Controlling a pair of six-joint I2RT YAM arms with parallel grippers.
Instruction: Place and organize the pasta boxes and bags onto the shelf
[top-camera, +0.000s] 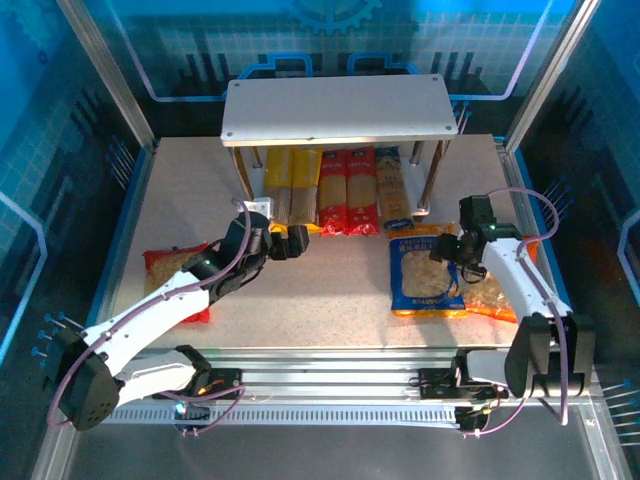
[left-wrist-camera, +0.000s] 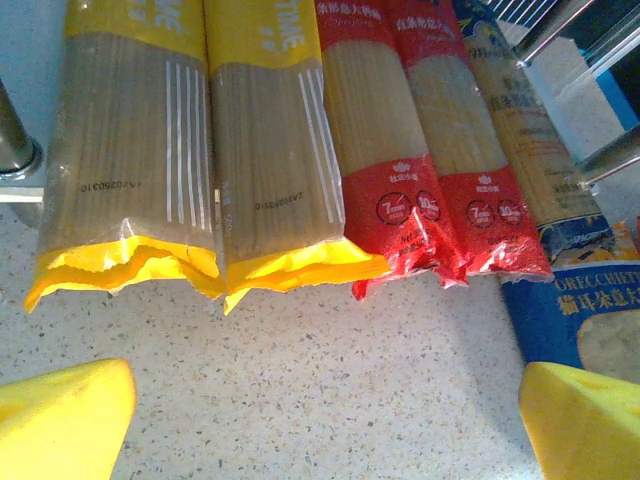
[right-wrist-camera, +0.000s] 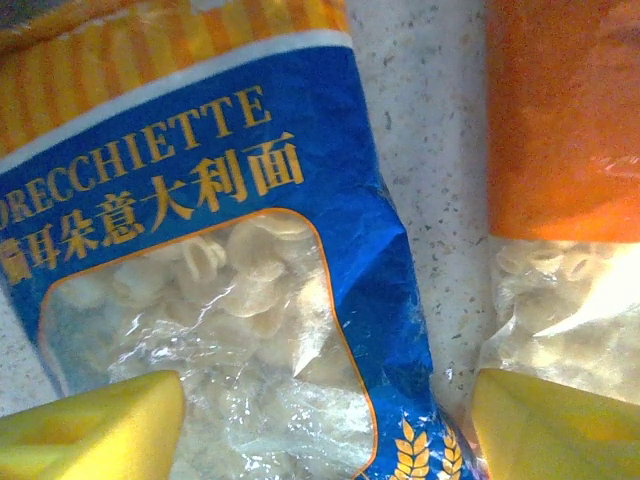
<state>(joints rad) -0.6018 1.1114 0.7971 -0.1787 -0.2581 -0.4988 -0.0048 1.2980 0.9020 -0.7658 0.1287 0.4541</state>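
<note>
Overhead: far ends of the five spaghetti packs (top-camera: 332, 195) are hidden under the shelf (top-camera: 340, 110) top board. Red bag (top-camera: 163, 265) partly covered by the left arm. Orange bag (top-camera: 488, 298) largely behind the right arm.

Left wrist: packs cut off at the top edge, blue bag (left-wrist-camera: 590, 310) at the right edge. Small print on the packs too fine to read.

Right wrist: blue bag runs off left and bottom, orange bag off right.

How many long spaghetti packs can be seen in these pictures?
5, side by side under the top board of the shelf, from left: yellow pack, second yellow pack, red pack, second red pack, blue pack. None seems hidden.
</note>
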